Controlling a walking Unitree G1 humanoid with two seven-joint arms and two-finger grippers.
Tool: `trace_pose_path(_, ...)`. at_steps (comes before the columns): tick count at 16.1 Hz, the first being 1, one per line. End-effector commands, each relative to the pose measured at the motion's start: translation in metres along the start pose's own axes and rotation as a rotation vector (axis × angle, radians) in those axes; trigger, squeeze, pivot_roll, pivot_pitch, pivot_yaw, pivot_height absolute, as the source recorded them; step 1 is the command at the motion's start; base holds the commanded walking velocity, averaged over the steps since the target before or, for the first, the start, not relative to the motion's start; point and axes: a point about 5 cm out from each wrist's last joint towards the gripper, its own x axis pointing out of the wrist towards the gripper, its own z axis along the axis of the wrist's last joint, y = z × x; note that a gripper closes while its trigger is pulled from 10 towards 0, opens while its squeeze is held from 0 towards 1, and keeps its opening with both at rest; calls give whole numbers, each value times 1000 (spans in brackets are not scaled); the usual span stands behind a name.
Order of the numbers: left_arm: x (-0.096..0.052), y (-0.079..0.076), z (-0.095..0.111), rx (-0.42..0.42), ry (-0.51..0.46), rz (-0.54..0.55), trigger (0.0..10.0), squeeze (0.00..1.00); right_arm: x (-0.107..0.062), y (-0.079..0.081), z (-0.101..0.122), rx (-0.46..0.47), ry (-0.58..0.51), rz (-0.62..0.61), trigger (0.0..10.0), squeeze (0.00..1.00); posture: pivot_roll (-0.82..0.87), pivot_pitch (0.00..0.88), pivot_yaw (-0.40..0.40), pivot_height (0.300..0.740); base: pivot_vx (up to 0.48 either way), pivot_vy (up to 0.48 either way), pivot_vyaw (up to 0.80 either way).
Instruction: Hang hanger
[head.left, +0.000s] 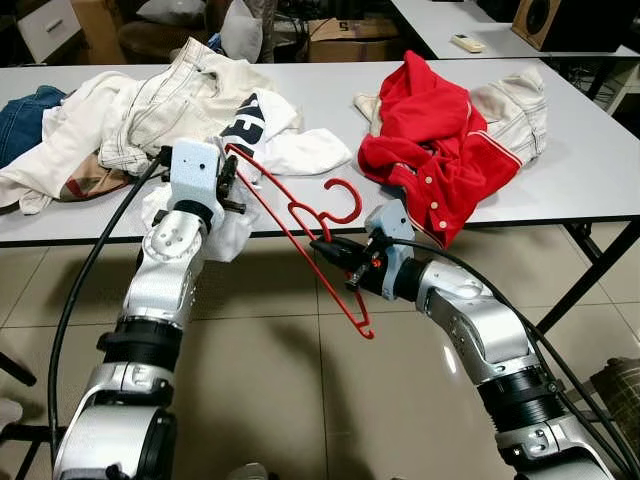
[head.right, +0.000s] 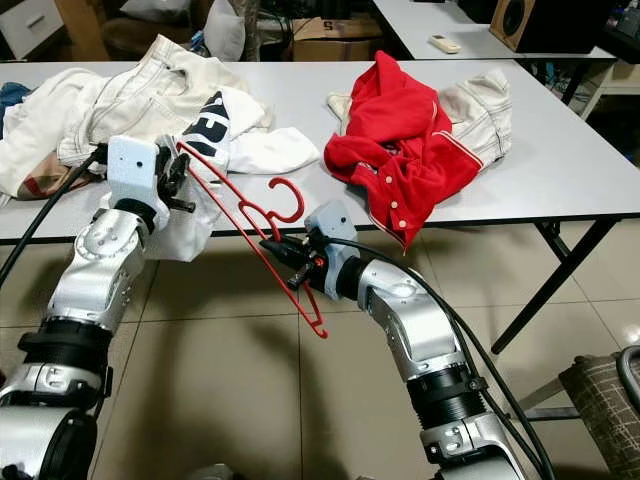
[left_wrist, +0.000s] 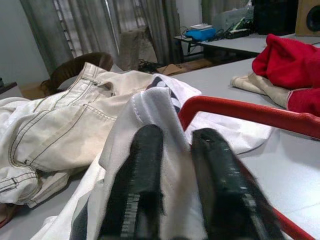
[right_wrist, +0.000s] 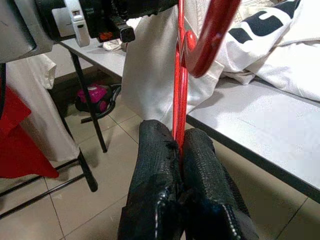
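Note:
A red plastic hanger (head.left: 287, 212) hangs slanted in the air just in front of the table edge, hook (head.left: 346, 196) pointing up. My right gripper (head.left: 325, 246) is shut on it just below the hook, and in the right wrist view the fingers (right_wrist: 155, 165) clamp the red bar (right_wrist: 178, 75). My left gripper (head.left: 232, 184) sits at the hanger's upper end, partly open around a fold of the white shirt with black print (head.left: 256, 122). In the left wrist view the white cloth (left_wrist: 165, 125) is bunched between the two fingers (left_wrist: 220, 195), with the red bar (left_wrist: 250, 112) right beside them.
The grey table (head.left: 590, 170) carries a cream denim garment (head.left: 150, 100), blue jeans (head.left: 25, 115), a red jacket (head.left: 430, 150) hanging over the front edge and a beige garment (head.left: 515, 105). A black table leg (head.left: 585, 275) stands to the right. Tiled floor lies below.

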Motion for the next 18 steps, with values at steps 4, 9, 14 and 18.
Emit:
trace_pose_path(4,-2,4,1,-3,-3,-7,0,0,1,-1,10,-15,-28,12,10000,0,-28,0,26,740,0,0,0)
trace_pose_path(9,2,17,-1,14,29,33,0,0,0,-1,10,-13,-32,10,10000,0,-30,0,34,740,0,0,0)
trace_pose_path(14,1,35,12,37,-12,-26,0,0,-2,0,7,-2,-31,2,10000,0,-26,0,39,740,0,0,0)
trace_pose_path(18,-8,47,33,144,-39,-197,0,0,-2,2,-2,-19,23,16,10000,0,-5,0,34,740,0,0,0)
